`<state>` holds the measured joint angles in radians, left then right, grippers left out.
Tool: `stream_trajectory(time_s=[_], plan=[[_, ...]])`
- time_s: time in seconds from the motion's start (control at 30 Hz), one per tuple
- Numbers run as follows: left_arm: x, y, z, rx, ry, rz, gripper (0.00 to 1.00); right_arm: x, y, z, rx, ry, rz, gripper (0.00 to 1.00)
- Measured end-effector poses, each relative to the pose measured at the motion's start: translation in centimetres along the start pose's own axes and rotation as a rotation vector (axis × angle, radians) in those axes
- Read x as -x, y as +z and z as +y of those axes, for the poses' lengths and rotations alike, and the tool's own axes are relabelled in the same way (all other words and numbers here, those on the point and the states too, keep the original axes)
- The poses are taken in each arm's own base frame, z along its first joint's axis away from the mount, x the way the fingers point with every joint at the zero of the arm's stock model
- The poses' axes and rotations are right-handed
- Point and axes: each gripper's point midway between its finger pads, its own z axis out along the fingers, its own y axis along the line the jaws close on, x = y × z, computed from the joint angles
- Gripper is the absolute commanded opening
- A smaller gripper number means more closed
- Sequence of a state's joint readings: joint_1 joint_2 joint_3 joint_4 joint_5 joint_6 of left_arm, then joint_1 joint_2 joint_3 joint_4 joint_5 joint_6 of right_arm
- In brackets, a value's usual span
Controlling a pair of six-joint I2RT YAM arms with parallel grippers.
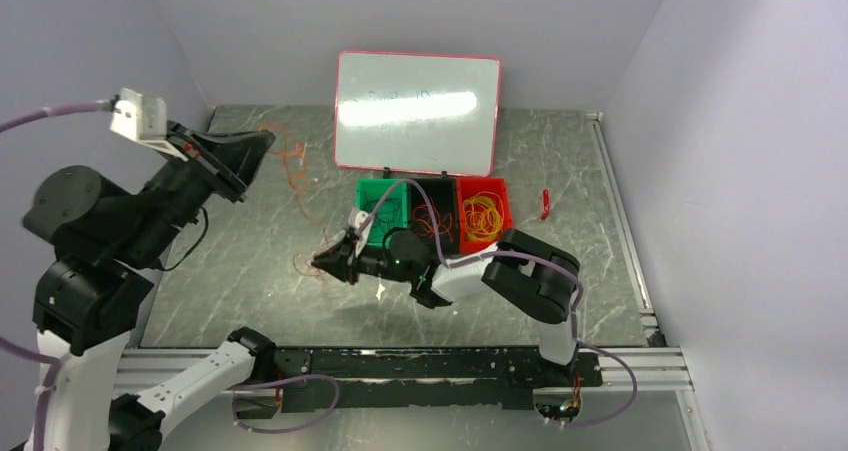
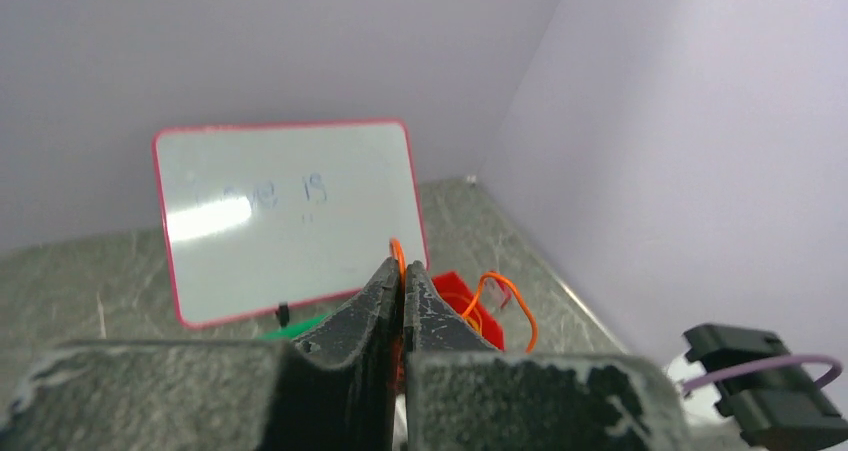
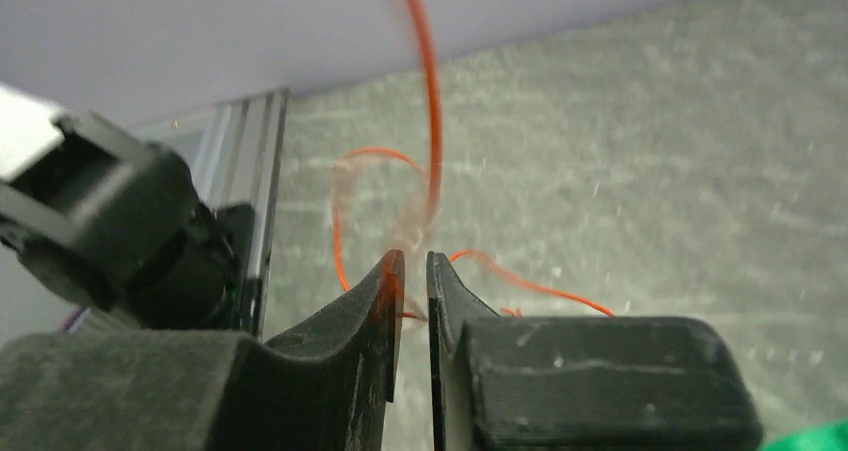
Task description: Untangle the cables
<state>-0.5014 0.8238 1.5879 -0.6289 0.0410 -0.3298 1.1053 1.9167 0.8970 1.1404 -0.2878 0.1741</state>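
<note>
An orange-red cable (image 1: 296, 176) hangs from my left gripper (image 1: 266, 141), which is raised at the far left and shut on its upper end. In the left wrist view the cable (image 2: 512, 299) loops out past the closed left gripper (image 2: 404, 269). The cable's lower end trails on the table by my right gripper (image 1: 322, 263), low and pointing left. In the right wrist view the right gripper (image 3: 410, 263) shows a narrow gap between its jaws; a blurred strand of the cable (image 3: 431, 101) crosses that gap. More loops, yellow and orange, lie in the red bin (image 1: 503, 211).
A green bin (image 1: 372, 193), a black bin (image 1: 440, 189) and the red bin stand in a row behind the right arm. A pink-framed whiteboard (image 1: 417, 111) leans at the back. A small red item (image 1: 545, 203) lies to the right. An aluminium rail (image 3: 256, 161) borders the table.
</note>
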Motion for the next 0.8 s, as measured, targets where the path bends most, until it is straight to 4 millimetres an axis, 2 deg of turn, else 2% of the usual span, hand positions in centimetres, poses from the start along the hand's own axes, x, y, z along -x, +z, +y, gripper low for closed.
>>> stream_trajectory(time_s=[0.13, 0.33, 0.53, 0.6, 0.67, 0.8], plan=[[3.5, -0.3, -1.1, -0.026, 0.020, -0.077, 0.07, -4.0, -2.3, 0.5, -0.036, 0.039, 0.091, 0.17], [7.1, 1.0, -2.2, -0.050, 0.056, -0.148, 0.07, -7.3, -4.9, 0.2, -0.091, 0.095, 0.146, 0.20], [7.8, 2.4, -2.5, -0.062, 0.073, -0.154, 0.07, -9.7, -7.2, 0.9, -0.116, 0.131, 0.194, 0.32], [7.6, 2.6, -2.5, -0.064, 0.076, -0.148, 0.07, -9.5, -8.1, 1.0, -0.129, 0.129, 0.199, 0.35], [7.4, 2.7, -2.5, -0.066, 0.078, -0.144, 0.07, -8.1, -8.9, 1.2, -0.142, 0.113, 0.179, 0.40], [6.7, 2.6, -2.6, -0.081, 0.085, -0.128, 0.07, -1.9, -9.4, 1.5, -0.152, 0.039, 0.062, 0.44]])
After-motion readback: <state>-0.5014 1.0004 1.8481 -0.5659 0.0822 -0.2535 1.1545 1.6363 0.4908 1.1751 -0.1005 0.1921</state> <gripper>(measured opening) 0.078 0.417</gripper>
